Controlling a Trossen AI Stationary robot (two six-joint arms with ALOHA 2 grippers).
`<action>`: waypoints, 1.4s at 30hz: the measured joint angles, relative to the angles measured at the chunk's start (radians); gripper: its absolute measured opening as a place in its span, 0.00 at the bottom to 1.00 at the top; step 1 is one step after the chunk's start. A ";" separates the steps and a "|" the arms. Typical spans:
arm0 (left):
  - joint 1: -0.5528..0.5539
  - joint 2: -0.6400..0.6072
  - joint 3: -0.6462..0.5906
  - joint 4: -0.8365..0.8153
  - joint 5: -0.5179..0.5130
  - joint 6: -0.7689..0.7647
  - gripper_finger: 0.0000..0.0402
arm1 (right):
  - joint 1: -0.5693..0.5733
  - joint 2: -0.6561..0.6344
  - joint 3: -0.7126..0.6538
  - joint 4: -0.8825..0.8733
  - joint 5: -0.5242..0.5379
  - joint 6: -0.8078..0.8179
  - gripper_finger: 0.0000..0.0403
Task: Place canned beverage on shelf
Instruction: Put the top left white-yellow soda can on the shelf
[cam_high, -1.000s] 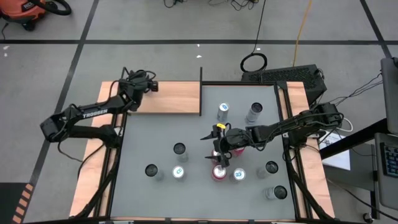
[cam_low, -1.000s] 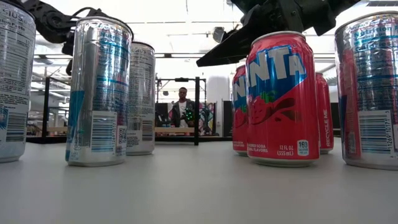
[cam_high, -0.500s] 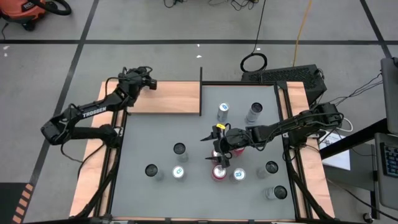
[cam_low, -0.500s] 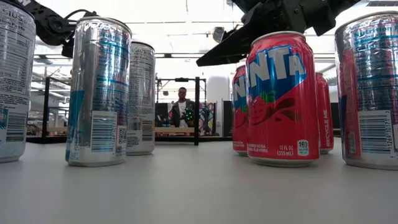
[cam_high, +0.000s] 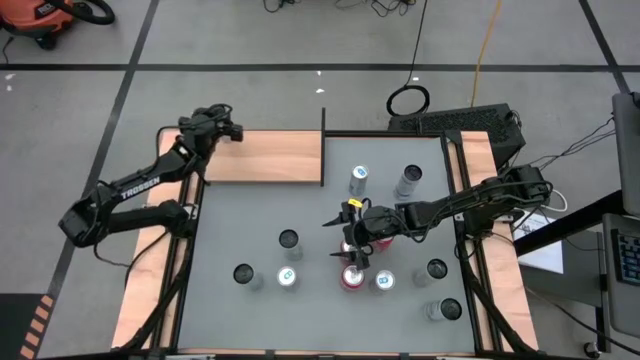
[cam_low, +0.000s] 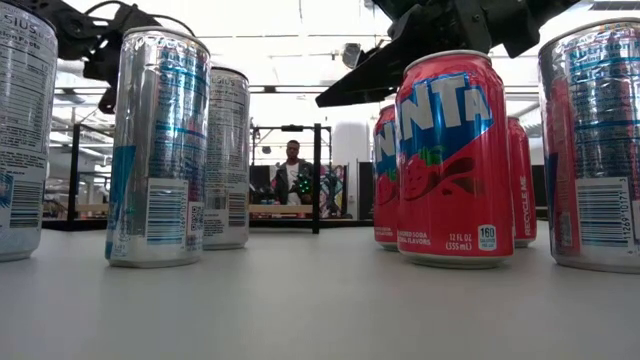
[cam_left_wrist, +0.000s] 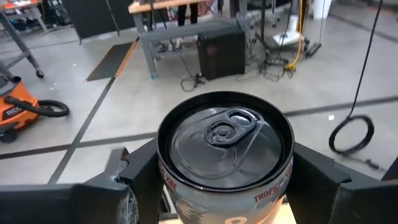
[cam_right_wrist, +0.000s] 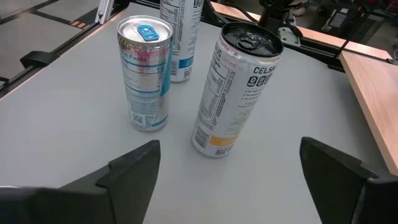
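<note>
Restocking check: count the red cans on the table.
3 in the low view: front red can nearest; second red can behind, left; third red can behind, right. More may be hidden.

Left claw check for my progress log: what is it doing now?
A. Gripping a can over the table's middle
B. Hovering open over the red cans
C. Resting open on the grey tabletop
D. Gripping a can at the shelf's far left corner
D: the left claw clamps a can between its fingers, and the high view puts it at the far left corner of the shelf.

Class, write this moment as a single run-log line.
left gripper: shut on can, over shelf far-left corner | right gripper: open, mid-table above red cans | shelf: no can set down
</note>
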 joint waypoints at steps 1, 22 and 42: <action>0.006 -0.007 -0.007 0.006 0.003 -0.001 0.64 | 0.000 0.000 0.000 0.002 0.000 0.000 0.79; 0.021 -0.016 -0.177 0.256 0.066 -0.025 0.64 | 0.000 0.000 0.000 0.021 0.000 0.010 0.79; 0.020 0.081 -0.173 0.288 0.000 -0.002 0.65 | 0.000 0.000 0.000 0.023 0.000 0.007 0.79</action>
